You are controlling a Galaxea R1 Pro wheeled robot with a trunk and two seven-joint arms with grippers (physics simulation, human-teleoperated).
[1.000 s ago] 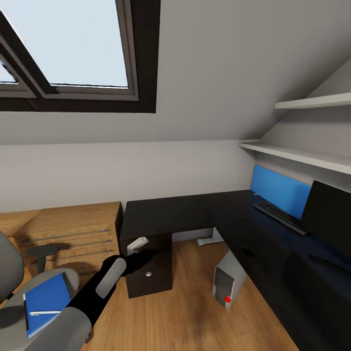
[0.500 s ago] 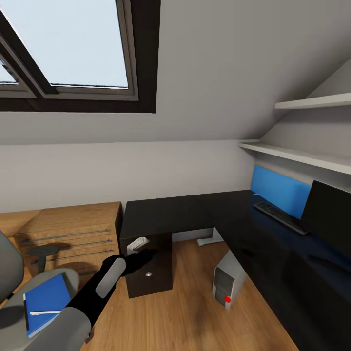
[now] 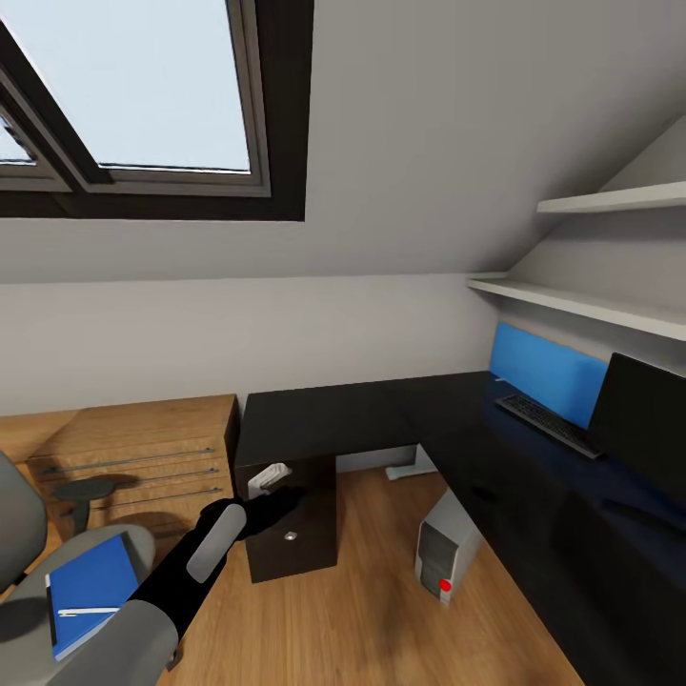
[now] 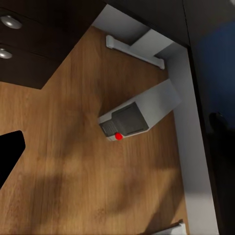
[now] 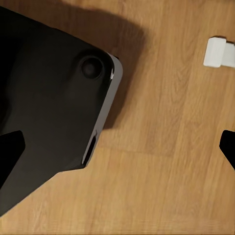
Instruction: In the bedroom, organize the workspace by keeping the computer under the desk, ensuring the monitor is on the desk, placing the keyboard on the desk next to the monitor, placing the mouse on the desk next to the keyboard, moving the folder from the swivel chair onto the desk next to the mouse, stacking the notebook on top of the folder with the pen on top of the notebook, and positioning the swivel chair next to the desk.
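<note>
1. Head view: the left arm (image 3: 205, 557) reached forward over the wooden floor (image 3: 353, 610) and its left gripper (image 3: 276, 503) lay dark against the front of the black drawer unit (image 3: 295, 529), so I could not tell how far its fingers stood apart; the swivel chair (image 3: 57, 610) sat near the arm on its outer side, with the blue folder (image 3: 90, 591) lying on the seat and the pen (image 3: 86, 612) lying on top of it; whether a notebook lay between them could not be told.
2. In that same view the black desk (image 3: 381, 410) ran beyond the gripper and round to its right; the computer (image 3: 446, 553) stood on the floor under the desk edge, right of the gripper; the keyboard (image 3: 551, 424) lay on the desk far to the right, just beside the monitor (image 3: 643, 429); a wooden dresser (image 3: 133, 457) stood left of the drawer unit.
3. Left wrist view: one dark fingertip (image 4: 10, 156) showed at the frame edge, the other was hidden, so the opening could not be judged; the computer (image 4: 139, 112) lay ahead of the gripper, tilted, with its red button facing the camera; a white desk leg (image 4: 191, 147) ran just beside it.
4. Right wrist view: two dark fingertips (image 5: 10, 152) sat at opposite frame edges, so the right gripper (image 5: 117, 147) was spread wide and held nothing; a black base (image 5: 49, 107) and the floor lay beneath it; a small white piece (image 5: 220, 53) rested on the floor, apart.
</note>
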